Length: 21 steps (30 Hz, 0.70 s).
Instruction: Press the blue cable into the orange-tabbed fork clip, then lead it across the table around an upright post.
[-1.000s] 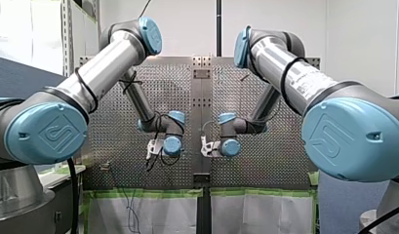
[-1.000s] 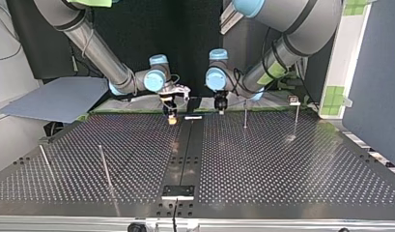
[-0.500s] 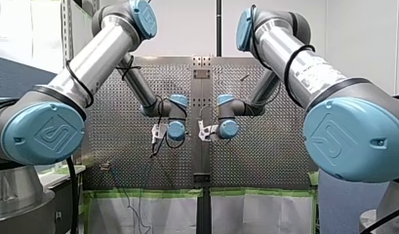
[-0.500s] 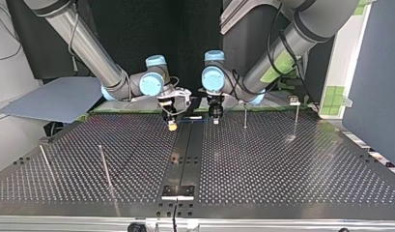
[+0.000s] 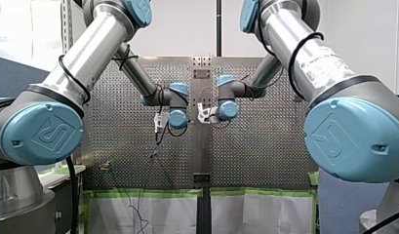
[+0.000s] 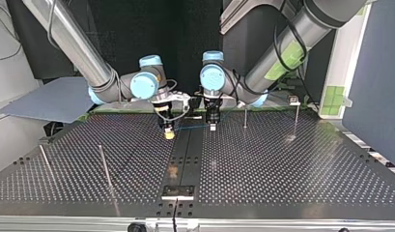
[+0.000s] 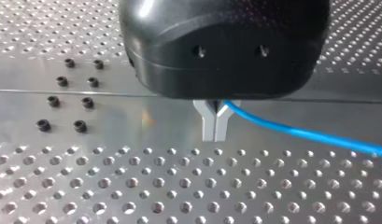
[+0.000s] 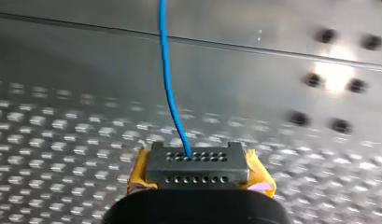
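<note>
Above the table's centre strip [image 6: 185, 159], the blue cable [image 7: 300, 133] stretches nearly level, its long axis crossing the strip. My left gripper [image 7: 215, 131] pinches it on one side and my right gripper [image 6: 169, 133] clamps the connector at its other end. This is likely the carry toward the fork clip. Next, line the span over its slot and press down.

**Finishes: mostly bare metal, some plastic**

Table [image 6: 282, 164]: perforated metal, satin with a reflective sheen. Blue cable [image 7: 296, 134]: smooth, glossy jacket. Left gripper [image 7: 215, 134]: black semi-gloss shell, matt grey metal fingers [image 7: 208, 125]. Right gripper [image 8: 198, 163]: yellow pads, holding a matt dark drilled connector. Arms [image 5: 89, 53]: brushed metal tubes, glossy blue caps [image 5: 41, 134].
</note>
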Each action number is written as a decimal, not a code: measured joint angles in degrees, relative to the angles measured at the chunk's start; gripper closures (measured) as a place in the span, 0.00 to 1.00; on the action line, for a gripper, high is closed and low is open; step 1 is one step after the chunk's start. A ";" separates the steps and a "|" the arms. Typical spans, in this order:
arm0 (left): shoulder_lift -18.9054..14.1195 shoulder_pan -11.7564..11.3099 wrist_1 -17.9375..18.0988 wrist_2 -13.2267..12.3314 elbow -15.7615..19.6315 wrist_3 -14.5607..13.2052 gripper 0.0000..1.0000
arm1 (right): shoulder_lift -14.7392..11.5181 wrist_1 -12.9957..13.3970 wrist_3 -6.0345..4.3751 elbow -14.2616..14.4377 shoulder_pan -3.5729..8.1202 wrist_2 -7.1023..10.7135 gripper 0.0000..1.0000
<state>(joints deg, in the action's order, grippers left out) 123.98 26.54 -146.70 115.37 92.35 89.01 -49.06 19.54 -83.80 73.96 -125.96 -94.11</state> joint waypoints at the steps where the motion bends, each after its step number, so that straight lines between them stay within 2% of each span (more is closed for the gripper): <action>1: -0.05 0.00 0.13 -0.14 0.00 0.37 1.00 | -0.44 -0.01 -0.01 -0.01 0.02 -0.01 1.00; 13: -0.20 0.37 0.16 -0.87 0.00 1.96 1.00 | -5.43 0.09 0.04 -0.07 0.38 -0.20 1.00; 21: -0.26 0.55 0.43 -2.85 -0.93 4.76 1.00 | -8.80 0.36 -0.12 -0.20 0.62 -0.34 1.00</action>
<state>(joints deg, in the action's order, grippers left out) 123.72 27.09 -146.27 112.52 91.42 93.77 -57.86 19.90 -83.92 73.76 -125.33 -94.45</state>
